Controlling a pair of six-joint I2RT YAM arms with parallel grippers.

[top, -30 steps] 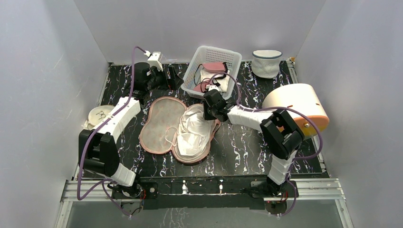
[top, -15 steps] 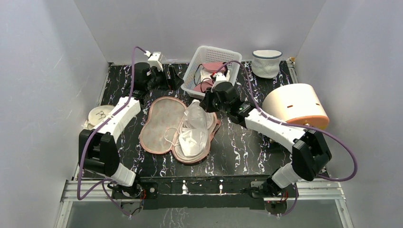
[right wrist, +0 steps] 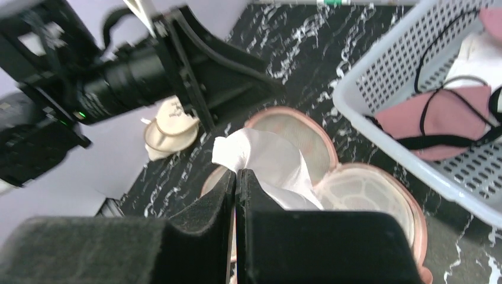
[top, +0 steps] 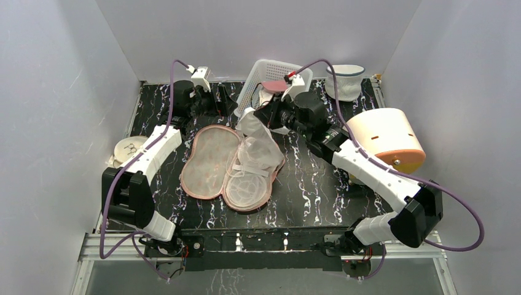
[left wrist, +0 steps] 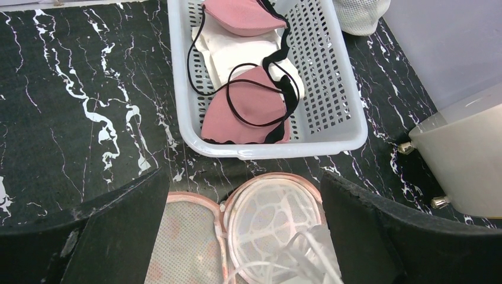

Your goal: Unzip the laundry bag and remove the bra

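Note:
The peach-pink laundry bag lies unzipped and open flat in mid-table, whitish mesh faces up. It also shows in the left wrist view and the right wrist view. My right gripper is shut on a corner of the white bra and holds it above the bag's right half. The bra's lower part and thin straps still trail onto the mesh. In the right wrist view the jaws pinch the white fabric. My left gripper is open and empty behind the bag, jaws wide.
A white basket holding a pink bra with black straps stands at the back, right behind my right gripper. A white mesh tub is at back right, a peach cylinder at right, a cream disc case at left.
My right gripper has risen and moved back towards the basket, pulling the white bra up off the bag's right half. The left arm has not moved.

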